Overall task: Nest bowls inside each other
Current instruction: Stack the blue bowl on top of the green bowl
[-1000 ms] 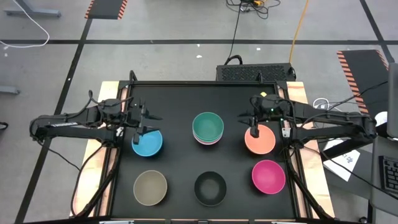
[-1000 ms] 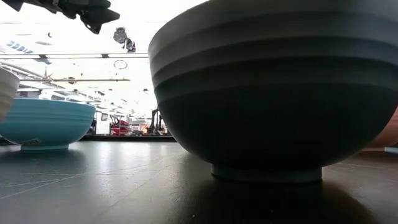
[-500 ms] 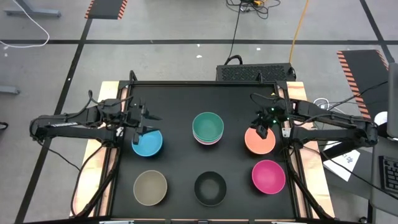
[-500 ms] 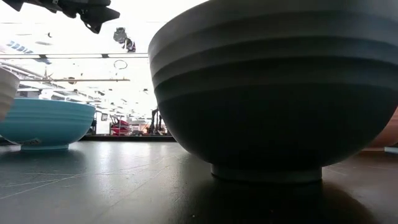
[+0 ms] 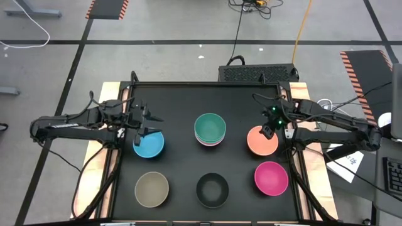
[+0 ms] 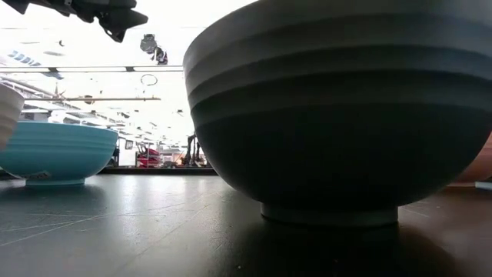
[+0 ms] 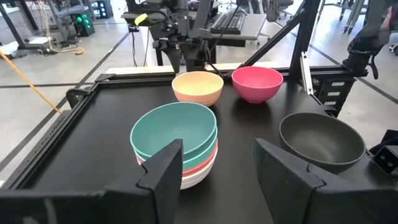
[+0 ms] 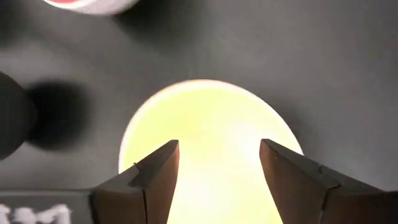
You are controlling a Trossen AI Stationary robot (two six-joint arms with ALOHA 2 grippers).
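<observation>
Six spots on the black table hold bowls. A turquoise bowl (image 5: 210, 127) tops a stack with pink and white below (image 7: 186, 174), mid-table. A blue bowl (image 5: 149, 145) sits left, an orange bowl (image 5: 262, 142) right. Tan (image 5: 151, 189), black (image 5: 212, 190) and magenta (image 5: 271, 178) bowls line the near side, each resting on its foot. My left gripper (image 5: 145, 126) hangs open over the blue bowl's far rim. My right gripper (image 5: 267, 129) points down, open, above the orange bowl (image 8: 208, 124), its fingers (image 8: 149, 177) apart over the hollow.
The table's raised frame (image 5: 207, 84) runs along the far edge, with wooden boards at both sides. Bare table lies between the stack and the far edge. In the low view the black bowl (image 6: 338, 108) fills most of the picture, the blue bowl (image 6: 54, 154) behind it.
My right gripper has shifted a little toward the table's right edge over the orange bowl, turning somewhat as it went. The bowls have stayed put.
</observation>
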